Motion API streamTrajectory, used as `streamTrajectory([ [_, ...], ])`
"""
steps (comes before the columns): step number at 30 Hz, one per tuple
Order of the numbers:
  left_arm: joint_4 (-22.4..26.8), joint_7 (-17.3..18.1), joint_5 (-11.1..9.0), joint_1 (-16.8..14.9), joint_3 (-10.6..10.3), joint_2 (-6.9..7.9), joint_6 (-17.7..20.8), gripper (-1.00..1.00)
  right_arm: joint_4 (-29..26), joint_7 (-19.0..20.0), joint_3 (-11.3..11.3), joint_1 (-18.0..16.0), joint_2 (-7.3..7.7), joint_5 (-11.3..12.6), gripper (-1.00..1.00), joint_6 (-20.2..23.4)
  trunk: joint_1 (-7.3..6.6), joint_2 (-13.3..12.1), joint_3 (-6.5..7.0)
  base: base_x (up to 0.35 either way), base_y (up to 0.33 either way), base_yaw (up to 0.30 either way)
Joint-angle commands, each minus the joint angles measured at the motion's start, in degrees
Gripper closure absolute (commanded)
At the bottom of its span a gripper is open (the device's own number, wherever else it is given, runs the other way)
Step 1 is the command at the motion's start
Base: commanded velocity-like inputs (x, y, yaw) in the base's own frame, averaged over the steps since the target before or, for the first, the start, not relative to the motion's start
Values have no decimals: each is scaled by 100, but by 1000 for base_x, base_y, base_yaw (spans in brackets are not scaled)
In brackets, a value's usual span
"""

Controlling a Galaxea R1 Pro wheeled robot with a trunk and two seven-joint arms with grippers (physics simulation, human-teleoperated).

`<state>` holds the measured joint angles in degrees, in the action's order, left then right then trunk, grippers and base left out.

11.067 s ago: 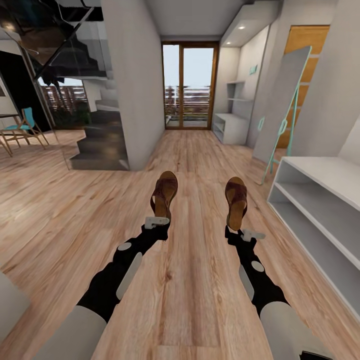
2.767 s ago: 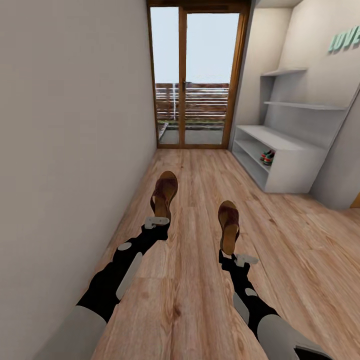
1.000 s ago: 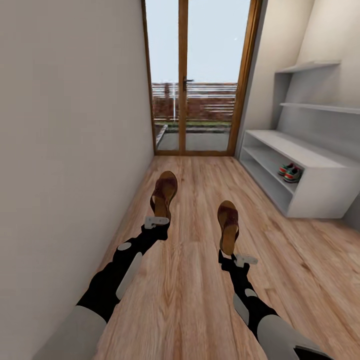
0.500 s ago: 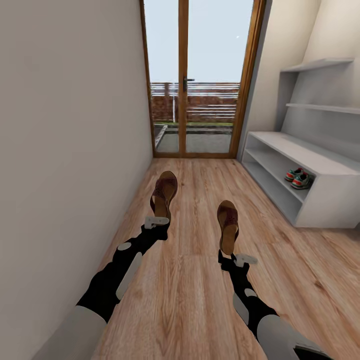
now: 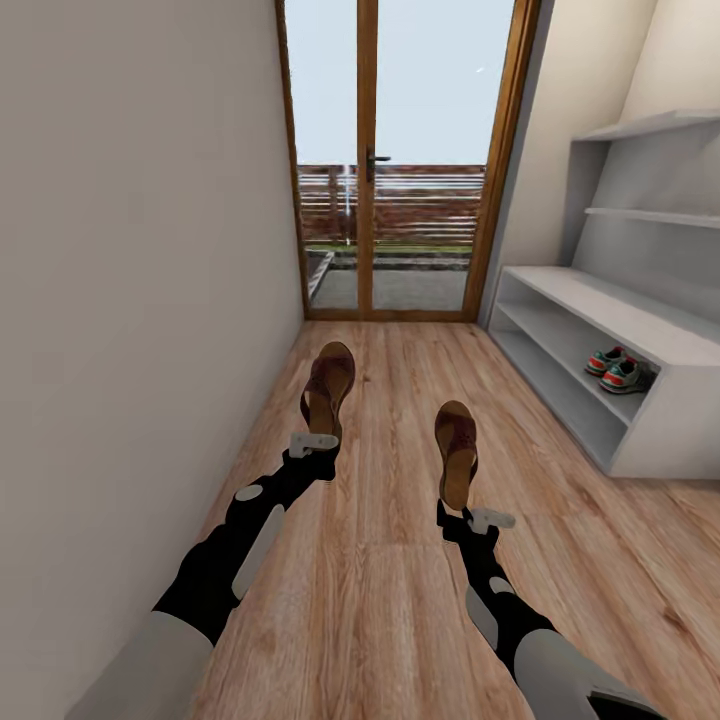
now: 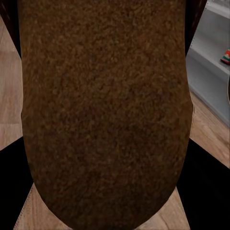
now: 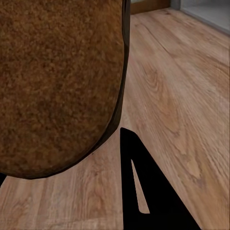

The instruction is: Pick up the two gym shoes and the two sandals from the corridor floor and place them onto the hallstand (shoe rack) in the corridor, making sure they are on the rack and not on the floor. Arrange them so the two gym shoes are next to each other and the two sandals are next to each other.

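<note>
You have both gym shoes (image 5: 620, 370) shelved on the hallstand (image 5: 600, 318) at far right; left gripper (image 5: 313, 443) and right gripper (image 5: 470, 515) each clamp a sandal (image 5: 328, 385), the other sandal (image 5: 457, 450) likewise unplaced.

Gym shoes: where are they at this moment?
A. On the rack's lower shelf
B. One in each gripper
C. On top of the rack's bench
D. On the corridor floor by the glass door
A. The gym shoes sit side by side on the lower shelf of the rack, under its top board; the left gripper and right gripper each hold a sandal instead.
</note>
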<state>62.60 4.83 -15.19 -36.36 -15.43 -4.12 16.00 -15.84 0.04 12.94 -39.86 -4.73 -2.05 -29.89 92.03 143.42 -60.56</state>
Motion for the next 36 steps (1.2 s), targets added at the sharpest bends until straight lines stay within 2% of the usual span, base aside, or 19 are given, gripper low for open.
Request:
streamTrajectory([
  [1,6,9,-46,-2,5,-1,34,100,2,5,24,-4,-3,-23,100,-16,2,2,-5,348,0,0],
  [36,6,9,-46,-2,5,2,34,100,2,3,15,-4,-8,-25,100,-16,2,2,-5,348,0,0],
])
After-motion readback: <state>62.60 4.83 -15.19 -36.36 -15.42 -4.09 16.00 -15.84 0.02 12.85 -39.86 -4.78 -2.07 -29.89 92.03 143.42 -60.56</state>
